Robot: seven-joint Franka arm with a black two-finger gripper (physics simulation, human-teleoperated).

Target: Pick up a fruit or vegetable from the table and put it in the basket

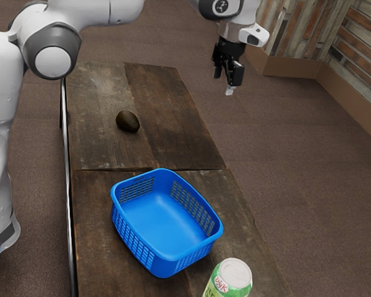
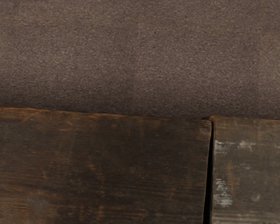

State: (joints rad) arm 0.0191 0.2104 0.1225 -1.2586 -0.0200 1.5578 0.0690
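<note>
My gripper hangs in the air past the table's far right edge in the exterior view, well away from the fruit and the basket; whether it is open or shut is unclear. A dark brown, rounded fruit or vegetable, like an avocado, lies on the wooden table. The blue plastic basket stands upright on the nearer part of the table, with a bare floor inside. In the wrist view, the table's dark planks run along the lower part.
A green and white can stands close to the basket at the exterior view's bottom edge. Brown carpet lies beyond the table, and it also spans the upper wrist view. A wood-clad wall rises at the upper right.
</note>
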